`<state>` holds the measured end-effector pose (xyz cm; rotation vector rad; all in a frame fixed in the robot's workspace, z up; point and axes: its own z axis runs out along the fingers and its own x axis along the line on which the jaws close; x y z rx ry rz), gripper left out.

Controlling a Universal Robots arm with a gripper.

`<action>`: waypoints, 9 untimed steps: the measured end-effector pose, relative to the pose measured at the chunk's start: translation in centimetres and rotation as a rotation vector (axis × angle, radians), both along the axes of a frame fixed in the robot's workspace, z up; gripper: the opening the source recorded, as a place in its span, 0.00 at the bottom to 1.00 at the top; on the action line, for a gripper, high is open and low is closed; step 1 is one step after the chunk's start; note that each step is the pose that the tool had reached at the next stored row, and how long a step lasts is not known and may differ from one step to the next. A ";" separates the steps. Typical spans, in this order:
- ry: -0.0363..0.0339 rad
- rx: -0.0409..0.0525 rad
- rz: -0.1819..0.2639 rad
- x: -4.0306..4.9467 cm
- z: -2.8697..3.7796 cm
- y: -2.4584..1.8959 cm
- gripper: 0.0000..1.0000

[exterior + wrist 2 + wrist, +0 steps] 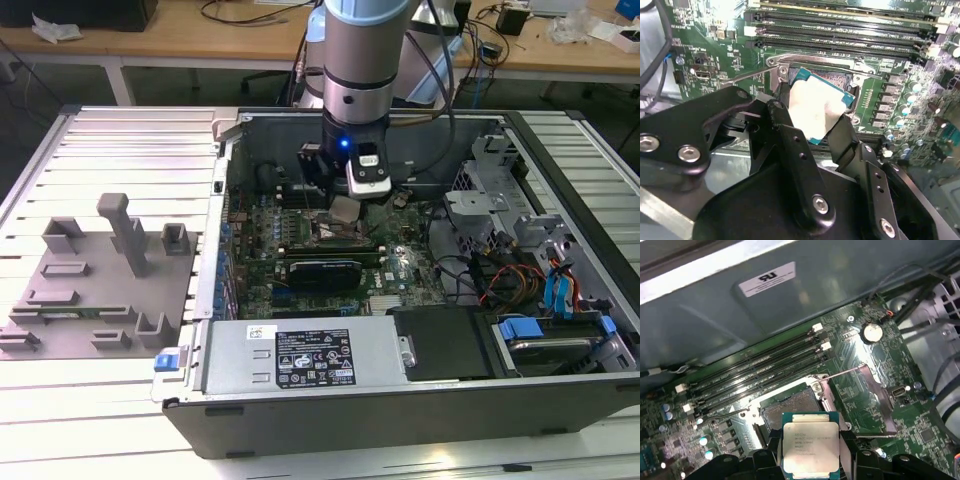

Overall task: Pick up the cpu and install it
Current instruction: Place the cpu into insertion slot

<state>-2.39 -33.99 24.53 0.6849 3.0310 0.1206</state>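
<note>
Pincer (811, 460) clamps the cpu (810, 445) by two opposite edges, close above the open socket (790, 412). Keep the chip level and square to the socket; avoid scraping contacts.

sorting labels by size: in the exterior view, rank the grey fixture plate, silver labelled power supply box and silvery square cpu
Largest to smallest, as they look:
1. grey fixture plate
2. silver power supply box, somewhat smaller
3. silvery square cpu, clearly smallest
</note>
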 end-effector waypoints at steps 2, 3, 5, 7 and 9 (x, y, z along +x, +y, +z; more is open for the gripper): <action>0.0000 0.0000 -0.034 0.00 -0.01 0.00 0.54; 0.0000 0.0000 -0.047 0.00 -0.01 0.00 0.54; 0.0000 0.0000 -0.078 0.00 -0.01 0.00 0.54; 0.0000 0.0000 -0.114 0.00 -0.01 0.00 0.54; 0.0000 0.0000 -0.159 0.00 -0.02 0.00 0.54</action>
